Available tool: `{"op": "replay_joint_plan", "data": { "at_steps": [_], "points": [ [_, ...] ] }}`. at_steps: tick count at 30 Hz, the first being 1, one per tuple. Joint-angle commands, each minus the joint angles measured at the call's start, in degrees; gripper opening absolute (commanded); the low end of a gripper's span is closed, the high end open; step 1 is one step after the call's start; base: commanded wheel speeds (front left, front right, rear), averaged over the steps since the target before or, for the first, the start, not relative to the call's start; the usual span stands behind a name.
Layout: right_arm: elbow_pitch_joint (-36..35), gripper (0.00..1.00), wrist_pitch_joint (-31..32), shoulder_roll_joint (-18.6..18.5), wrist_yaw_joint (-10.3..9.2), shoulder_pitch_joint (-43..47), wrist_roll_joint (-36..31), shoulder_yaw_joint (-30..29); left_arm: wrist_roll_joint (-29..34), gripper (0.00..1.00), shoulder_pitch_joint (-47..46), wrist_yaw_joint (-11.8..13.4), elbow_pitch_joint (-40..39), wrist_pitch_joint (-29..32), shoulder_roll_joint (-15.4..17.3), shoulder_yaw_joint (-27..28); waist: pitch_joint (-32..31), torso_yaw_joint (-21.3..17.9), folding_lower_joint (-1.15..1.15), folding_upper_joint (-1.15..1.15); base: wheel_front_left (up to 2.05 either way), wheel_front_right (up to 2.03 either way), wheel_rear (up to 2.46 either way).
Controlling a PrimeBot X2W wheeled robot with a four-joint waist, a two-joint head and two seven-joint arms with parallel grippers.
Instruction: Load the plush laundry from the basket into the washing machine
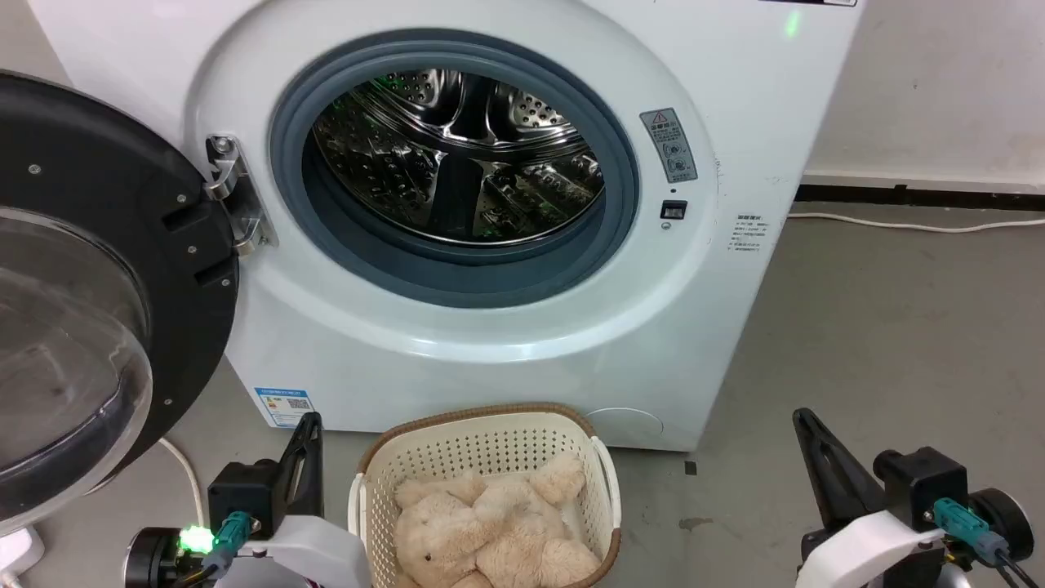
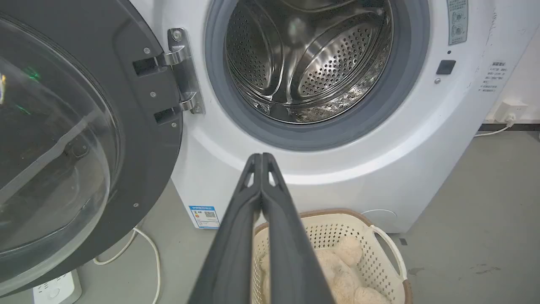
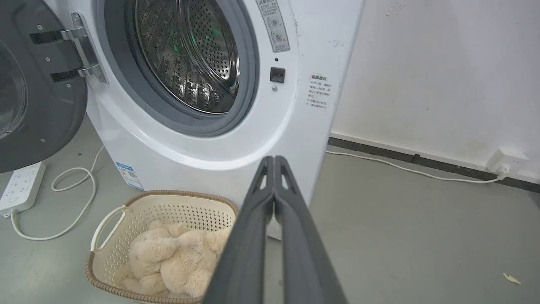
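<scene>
plush laundry (image 1: 490, 531): cut off below | basket (image 1: 490, 445): front rim cut off

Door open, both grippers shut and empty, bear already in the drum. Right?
No: the bear lies in the basket before the washing machine, as the head view shows; the drum is empty. The door is open; left gripper and right gripper are shut and empty.

- Left gripper (image 1: 311, 420): long dark grey fingers (image 2: 236, 245) with triangular cut-outs near the tips, black boxy housing (image 1: 245, 490), white curved shell (image 1: 314, 549).
- Teal connector (image 1: 233, 529) beside a glowing green light (image 1: 196, 539).
- Right gripper (image 1: 803, 418): same build, teal plug (image 1: 955, 518), black cable (image 1: 1011, 565).
</scene>
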Motion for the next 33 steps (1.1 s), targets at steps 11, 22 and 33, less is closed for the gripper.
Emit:
{"op": "replay_joint_plan", "data": {
  "at_steps": [11, 22, 33],
  "points": [
    [-0.26, 0.00, 0.07, -0.05, 0.03, -0.67, -0.42, -0.03, 0.09, 0.00, -0.86, 0.16, -0.26, 0.02, -0.03, -0.09, 0.00, 0.00, 0.00, 0.00, 0.00, 0.00, 0.00],
    [-0.26, 0.00, 0.07, -0.05, 0.03, -0.67, -0.42, -0.03, 0.09, 0.00, -0.86, 0.16, -0.26, 0.02, -0.03, -0.09, 0.00, 0.00, 0.00, 0.00, 0.00, 0.00, 0.00],
    [0.04, 1.00, -0.03, 0.00, 0.00, 0.03, 0.07, -0.01, -0.01, 1.00, 0.04, 0.01, 0.03, -0.02, 0.00, -0.04, 0.01, 0.00, 0.00, 0.00, 0.00, 0.00, 0.00]
  ]
}}
